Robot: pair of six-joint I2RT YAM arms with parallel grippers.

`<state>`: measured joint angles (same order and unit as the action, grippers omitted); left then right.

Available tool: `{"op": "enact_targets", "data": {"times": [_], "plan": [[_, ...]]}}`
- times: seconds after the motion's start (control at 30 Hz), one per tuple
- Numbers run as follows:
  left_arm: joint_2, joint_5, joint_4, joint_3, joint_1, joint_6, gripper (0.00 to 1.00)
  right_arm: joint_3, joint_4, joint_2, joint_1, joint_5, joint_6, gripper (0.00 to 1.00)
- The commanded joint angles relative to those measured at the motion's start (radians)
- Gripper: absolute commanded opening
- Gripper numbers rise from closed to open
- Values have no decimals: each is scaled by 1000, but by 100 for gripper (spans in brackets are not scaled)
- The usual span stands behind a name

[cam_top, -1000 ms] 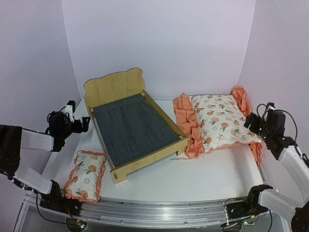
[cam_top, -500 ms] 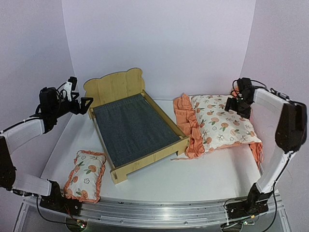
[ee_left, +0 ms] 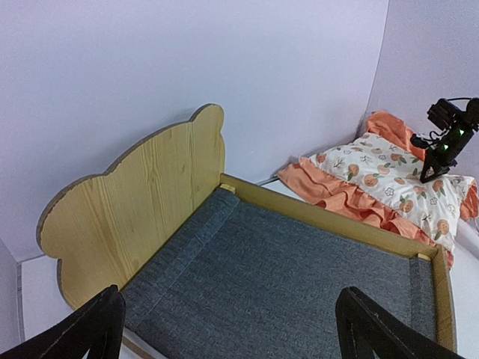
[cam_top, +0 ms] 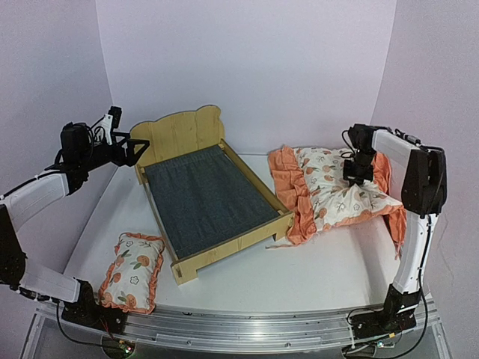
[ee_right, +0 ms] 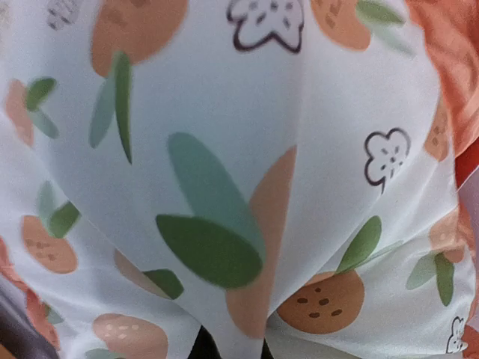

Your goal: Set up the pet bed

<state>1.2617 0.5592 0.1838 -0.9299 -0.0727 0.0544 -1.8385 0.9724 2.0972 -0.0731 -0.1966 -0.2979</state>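
Observation:
The pet bed (cam_top: 206,198) is a light plywood frame with a bear-ear headboard (cam_top: 179,134) and a dark grey fabric base (ee_left: 284,277), standing at the centre-left. My left gripper (cam_top: 135,152) hovers open just left of the headboard, its fingertips (ee_left: 97,329) straddling the head end with nothing between them. My right gripper (cam_top: 358,170) is down on the fruit-print mattress cushion (cam_top: 329,194) to the right of the bed. It is shut on a pinched fold of the cushion fabric (ee_right: 224,149), which fills the right wrist view and hides all but the fingertips.
A small matching fruit-print pillow (cam_top: 133,271) lies at the front left, beside the footboard. White walls close in the back and both sides. The cushion's orange ruffle (cam_top: 288,194) lies against the bed's right rail.
My right arm swung in over the cushion, came down on it and shut on its fabric; the cushion has bunched up. My left gripper moved closer to the headboard, still open.

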Motion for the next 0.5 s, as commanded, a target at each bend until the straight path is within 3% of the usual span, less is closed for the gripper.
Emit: {"op": "enact_targets", "data": {"times": [0.0,0.1,0.3,0.47], "plan": [[25,46,31,-81,-2,-43,100,-252,27,-156,-1,66,20,0],[38,37,49,-112,-2,-45,100,-391,-21,-207,-3,142,-2,0],[61,41,84,-164,-2,-84,100,-321,-367,-362,-128,317,1,0],[83,28,92,-216,-2,-104,100,-367,-515,-342,-277,448,-64,0]]}}
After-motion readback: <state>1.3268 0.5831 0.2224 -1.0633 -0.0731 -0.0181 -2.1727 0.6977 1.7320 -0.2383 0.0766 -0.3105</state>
